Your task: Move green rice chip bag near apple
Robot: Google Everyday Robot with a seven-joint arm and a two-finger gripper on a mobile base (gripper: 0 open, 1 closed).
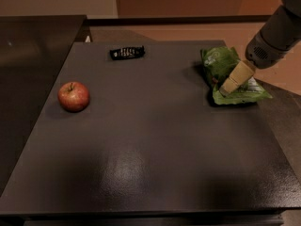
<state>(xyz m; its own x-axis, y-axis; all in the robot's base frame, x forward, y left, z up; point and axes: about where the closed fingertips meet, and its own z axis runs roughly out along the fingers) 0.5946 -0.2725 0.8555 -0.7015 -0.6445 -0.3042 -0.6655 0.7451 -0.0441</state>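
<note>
The green rice chip bag lies crinkled on the right side of the dark table, with white label patches showing. My gripper comes down from the upper right and sits over the bag's middle, its beige tip on or just above the bag. The grey arm reaches in from the top right corner. The red apple, with a short stem, rests far off at the table's left side, apart from the bag.
A small black wrapped snack bar lies near the table's far edge, left of the bag. A dark counter adjoins the table on the left. The table's right edge runs close past the bag.
</note>
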